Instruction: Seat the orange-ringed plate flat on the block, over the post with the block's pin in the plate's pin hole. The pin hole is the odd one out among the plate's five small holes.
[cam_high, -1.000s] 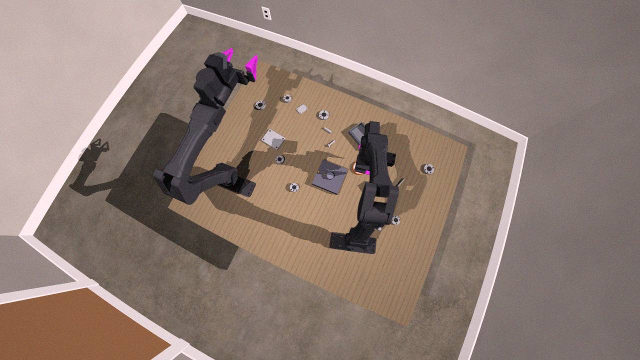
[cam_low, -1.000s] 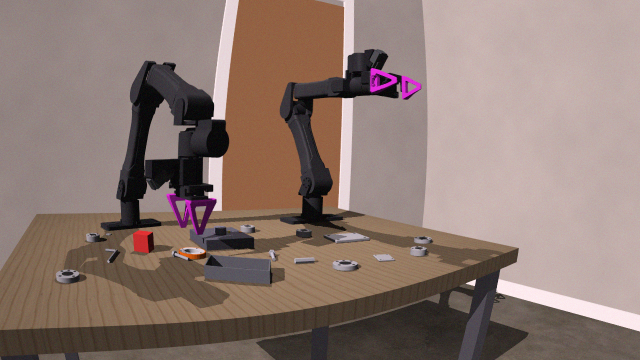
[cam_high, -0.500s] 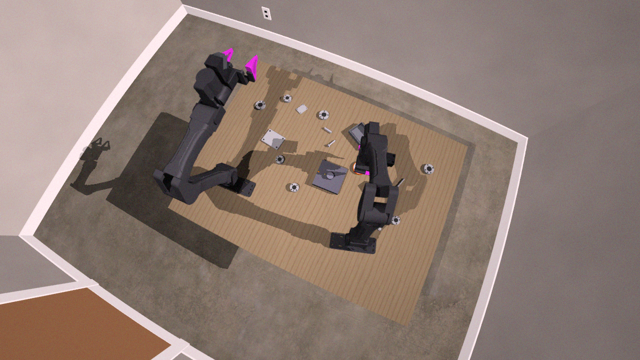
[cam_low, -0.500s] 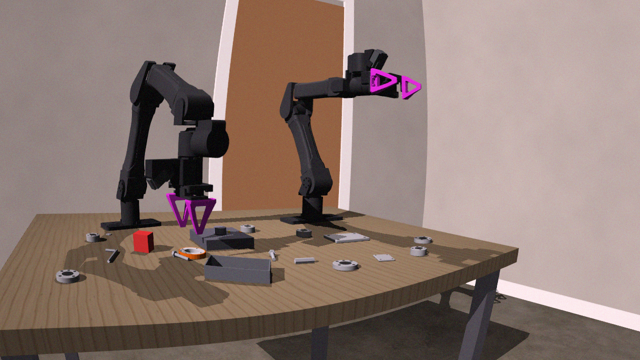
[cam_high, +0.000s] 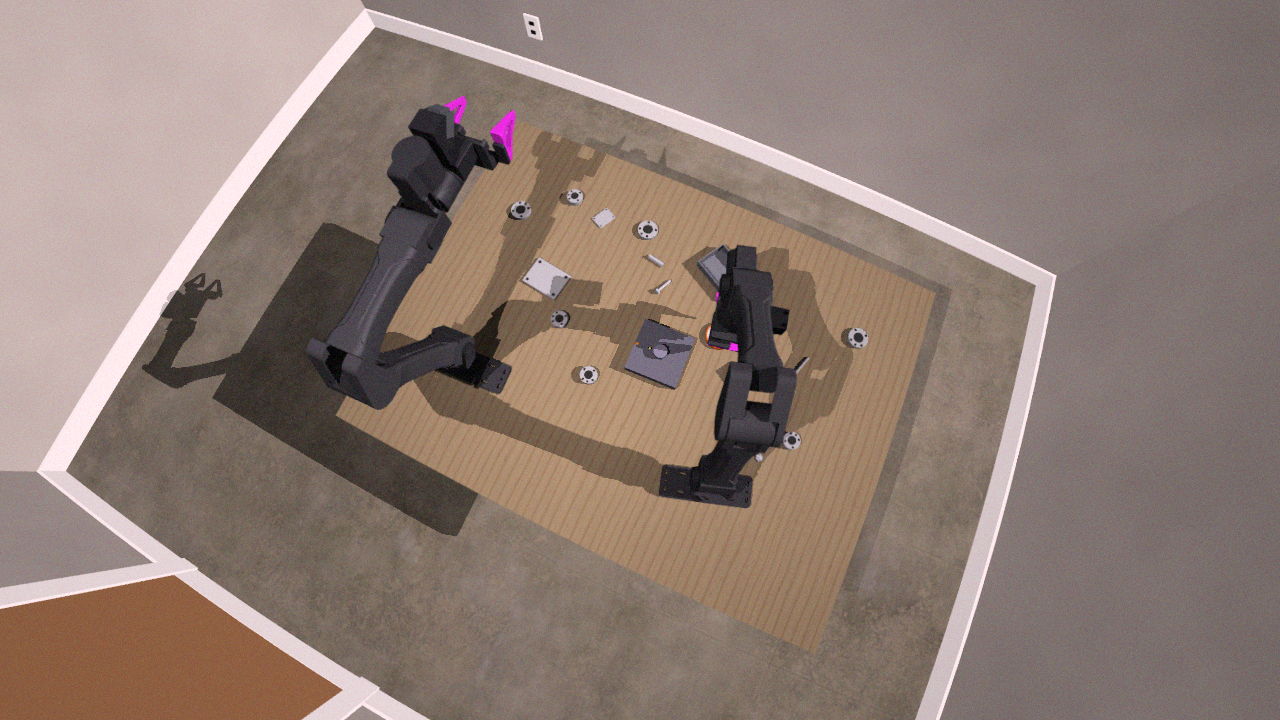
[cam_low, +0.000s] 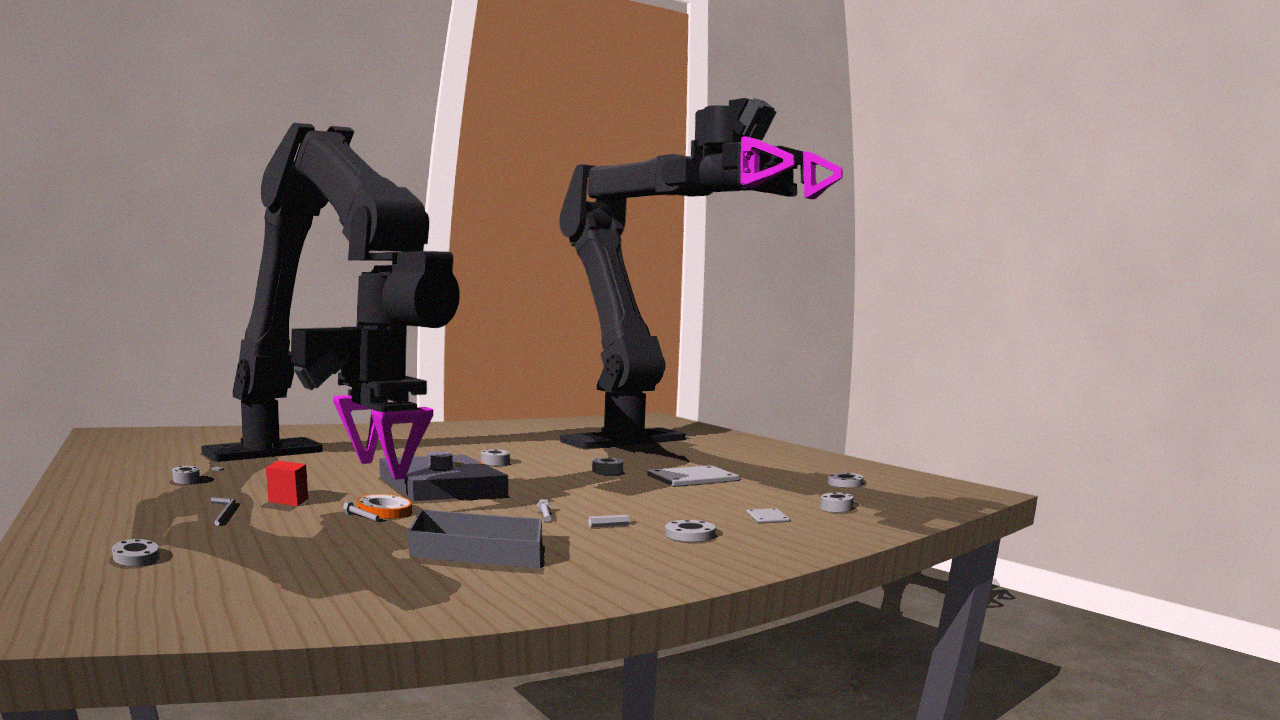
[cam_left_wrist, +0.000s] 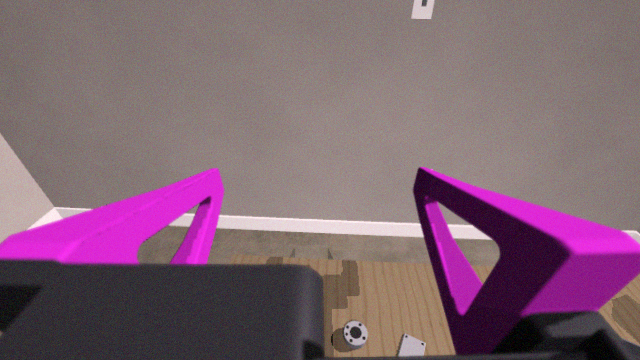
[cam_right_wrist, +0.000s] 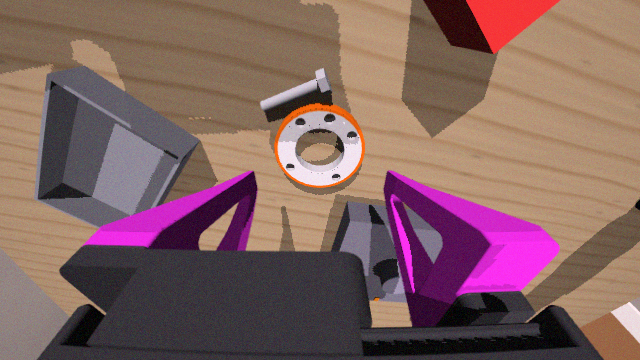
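The right gripper (cam_high: 725, 320) (cam_low: 382, 469) (cam_right_wrist: 320, 180) (spread, empty) is hovering; pickup is seemingly pending. The plate (cam_high: 707, 335) (cam_low: 386, 514) (cam_right_wrist: 286, 150), wrist-view upper centre, is needing straddling.

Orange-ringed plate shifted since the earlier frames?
No. In the exterior view the orange-ringed plate lies as before, just behind the gray open bin.
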